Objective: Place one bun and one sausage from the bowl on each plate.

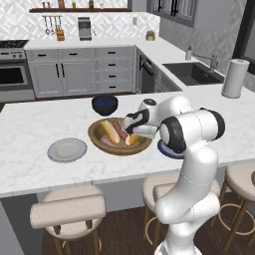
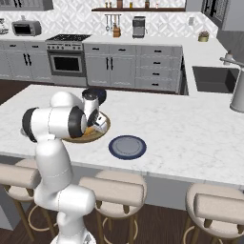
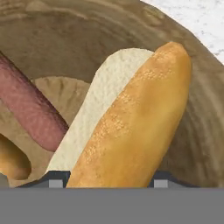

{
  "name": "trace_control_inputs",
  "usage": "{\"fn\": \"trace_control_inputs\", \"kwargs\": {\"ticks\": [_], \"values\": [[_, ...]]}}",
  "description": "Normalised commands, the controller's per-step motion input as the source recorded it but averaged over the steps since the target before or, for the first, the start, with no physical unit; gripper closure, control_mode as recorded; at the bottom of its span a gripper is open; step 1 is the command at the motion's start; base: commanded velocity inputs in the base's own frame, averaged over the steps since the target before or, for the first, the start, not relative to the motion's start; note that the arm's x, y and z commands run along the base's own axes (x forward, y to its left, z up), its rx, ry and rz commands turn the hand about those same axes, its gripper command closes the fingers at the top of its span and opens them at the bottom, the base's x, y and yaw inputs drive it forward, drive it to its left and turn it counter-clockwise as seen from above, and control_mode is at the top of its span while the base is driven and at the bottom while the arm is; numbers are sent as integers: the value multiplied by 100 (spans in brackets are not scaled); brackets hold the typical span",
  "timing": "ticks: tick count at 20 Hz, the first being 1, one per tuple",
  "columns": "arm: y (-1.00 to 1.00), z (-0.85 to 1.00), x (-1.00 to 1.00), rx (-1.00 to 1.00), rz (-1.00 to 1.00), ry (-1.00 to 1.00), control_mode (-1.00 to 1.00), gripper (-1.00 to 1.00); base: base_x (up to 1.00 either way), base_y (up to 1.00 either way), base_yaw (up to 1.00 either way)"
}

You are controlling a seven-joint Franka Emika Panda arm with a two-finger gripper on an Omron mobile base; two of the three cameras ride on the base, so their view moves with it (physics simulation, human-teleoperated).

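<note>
Claw (image 3: 105, 183): down inside the wooden bowl, its two dark tips on either side of a bun's near end; whether they press it yet cannot be told.
Table (image 1: 30, 124): white marbled island top carrying the bowls and plates, with padded stools along its near edge.
Wooden bowl (image 1: 99, 144): wide, shallow and brown, mid-table, just in front of the blue-black bowl (partly hidden by the arm in the right base view).
Grey plate (image 1: 66, 149): flat on the table, left of the wooden bowl and apart from it, bare.
Dark blue plate (image 2: 127, 147): flat on the table to the right of the wooden bowl, paler in the centre, bare.
Blue-black bowl (image 1: 104, 104): smaller and deeper, just behind the wooden bowl.
Bun (image 3: 135, 122): golden crust, pale cut side facing left, leaning against the bowl's wall.
Other bun (image 1: 110, 131): lies in the bowl's left half.
Sausage (image 3: 30, 109): reddish brown, in the bowl just beside the claw's bun.
</note>
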Motion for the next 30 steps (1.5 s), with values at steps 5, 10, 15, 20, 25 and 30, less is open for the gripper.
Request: {"fn": "trace_control_inputs", "kwargs": {"ticks": [5, 10, 15, 20, 25, 30], "values": [[-13, 100, -5, 29, -6, 11, -100, 100, 0, 0, 0], [-64, 100, -50, 25, -4, 2, -100, 100, 0, 0, 0], [-100, 86, -58, 11, -15, 27, -100, 100, 0, 0, 0], [-100, -20, -79, -6, -6, 55, -100, 100, 0, 0, 0], [-61, -100, -73, -22, -5, 26, -100, 100, 0, 0, 0], [9, -81, 43, -17, 0, 6, -100, 100, 0, 0, 0]]}}
